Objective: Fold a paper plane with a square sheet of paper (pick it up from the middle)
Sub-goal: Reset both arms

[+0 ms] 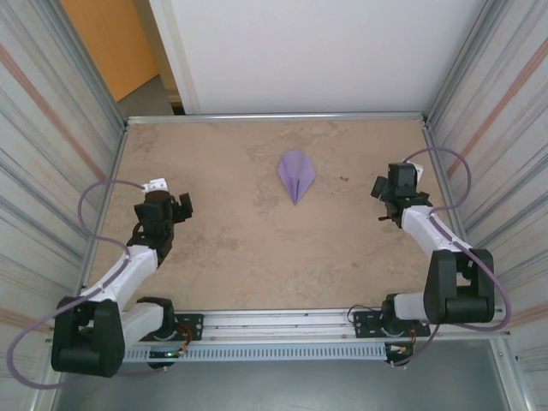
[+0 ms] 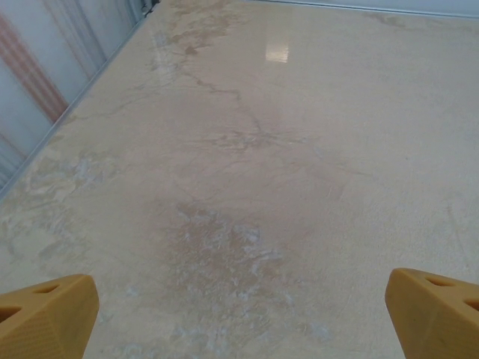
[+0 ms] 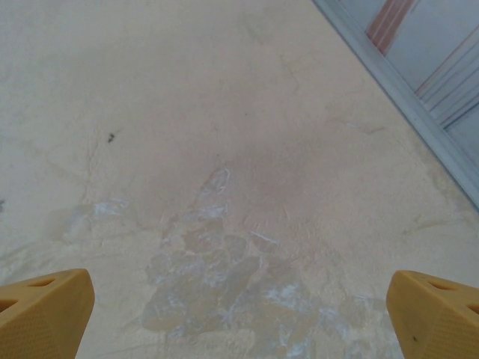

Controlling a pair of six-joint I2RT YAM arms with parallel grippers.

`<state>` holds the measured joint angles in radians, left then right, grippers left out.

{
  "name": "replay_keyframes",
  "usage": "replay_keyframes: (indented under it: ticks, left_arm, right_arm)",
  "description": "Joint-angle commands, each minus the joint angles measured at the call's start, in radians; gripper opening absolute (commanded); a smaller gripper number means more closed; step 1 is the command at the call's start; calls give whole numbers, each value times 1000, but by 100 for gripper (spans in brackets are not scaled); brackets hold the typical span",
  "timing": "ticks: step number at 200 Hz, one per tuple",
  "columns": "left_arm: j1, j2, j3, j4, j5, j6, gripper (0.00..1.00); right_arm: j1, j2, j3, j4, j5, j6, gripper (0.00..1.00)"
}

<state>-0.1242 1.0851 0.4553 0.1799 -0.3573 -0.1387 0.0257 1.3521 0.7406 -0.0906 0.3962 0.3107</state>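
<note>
From the top external view, the paper plane (image 1: 296, 174) lies flat on the table (image 1: 257, 257), in the far half and slightly right of centre, with its narrow point aimed toward the near edge and its centre crease running lengthwise. It lies between the 2 arms and is touched by neither. The left end effector (image 1: 181, 206) sits well apart from it on the left side of the table, nearer the arm bases than the plane. The right end effector (image 1: 380, 199) is near the plane on its right, closer than the left one but still clear of it, and a small dark speck (image 1: 343, 179) marks the table between them. In the left wrist view, the left end effector (image 2: 239, 314) is open, its 2 yellow fingertips (image 2: 45, 314) spread to the lower corners with mottled tan table (image 2: 247, 149) between them and a ribbed side wall (image 2: 45, 67) at the upper left. In the right wrist view, the right end effector (image 3: 239, 314) is likewise open and holds nothing, its fingertips (image 3: 434, 310) wide apart over a scuffed patch of table (image 3: 224, 277), with the dark speck (image 3: 111, 137) farther out to the left and the metal frame rail (image 3: 397, 90) crossing the upper right corner.
</note>
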Motion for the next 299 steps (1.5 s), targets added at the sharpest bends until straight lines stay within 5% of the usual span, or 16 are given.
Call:
replay_keyframes:
  ticks: [1,61,118,228,299]
  left_arm:
    - [7,47,-16,175,40,123,99]
    - [69,204,-73,452,271,164,99]
    - [125,348,-64,580,371,171,99]
    - [113,434,-35,597,368,192,99]
    - [107,426,-48,616,363,195,99]
  right_arm:
    - [-1,20,-37,152,-4,-68,99]
    - [-29,20,-204,485,-210,-135,99]
    - [-34,78,-241,610,-259,-182,99]
    - [-64,187,-328,882,-373,-219,99]
    - [-66,192,-325,876,-375,-217,99]
